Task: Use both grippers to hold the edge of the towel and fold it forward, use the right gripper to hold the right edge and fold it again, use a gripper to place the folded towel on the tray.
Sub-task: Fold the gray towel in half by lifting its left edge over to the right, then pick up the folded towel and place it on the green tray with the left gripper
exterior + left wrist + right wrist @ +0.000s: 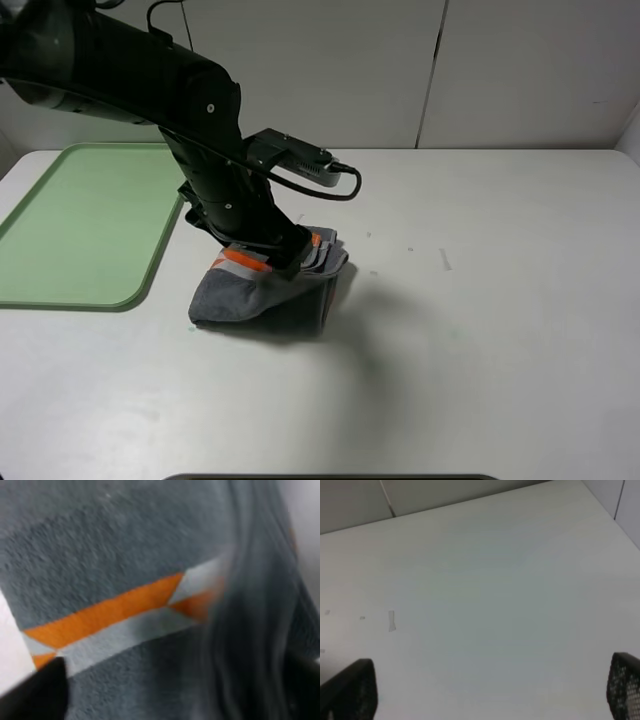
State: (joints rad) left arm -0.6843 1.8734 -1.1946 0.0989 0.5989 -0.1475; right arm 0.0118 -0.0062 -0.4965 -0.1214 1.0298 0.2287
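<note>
The towel [255, 298] is folded into a small dark grey bundle with its orange-and-pale stripe on top, right of the tray [80, 225]. My left gripper [285, 258] reaches down onto its top and is shut on the folded layers. The towel's far side is raised and its near side rests on the table. The left wrist view is filled by the towel [125, 545], with a black fingertip [40, 695] at the frame's corner. My right gripper [490, 700] is open and empty over bare table. It does not show in the exterior view.
The pale green tray lies flat at the left of the white table [500, 300], its rim close to the towel. A white wall panel stands behind the table. A dark strip [330, 477] shows at the front edge.
</note>
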